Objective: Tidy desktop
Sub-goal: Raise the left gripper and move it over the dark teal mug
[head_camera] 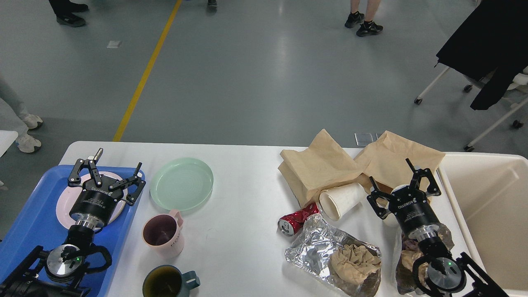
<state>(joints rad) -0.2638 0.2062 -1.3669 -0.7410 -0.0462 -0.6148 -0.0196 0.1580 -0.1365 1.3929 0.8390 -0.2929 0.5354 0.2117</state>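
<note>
The white desktop (247, 194) carries dishes on its left half and rubbish on its right half. My left gripper (108, 170) stands open above a pink plate (62, 208) that lies in the blue tray (29, 222); nothing is between its fingers. My right gripper (399, 177) is open too, hovering over the edge of a brown paper bag (398, 150) and a white object mostly hidden under it. Just left of it, a white paper cup (342, 200) lies on its side beside a crushed red can (297, 218).
A green plate (181, 183), a pink mug (163, 235) and a teal mug (169, 282) sit left of centre. Another brown bag (321, 165), foil holding crumpled paper (334, 255) and a wrapper (406, 258) lie right. The cream bin (491, 214) adjoins the right edge.
</note>
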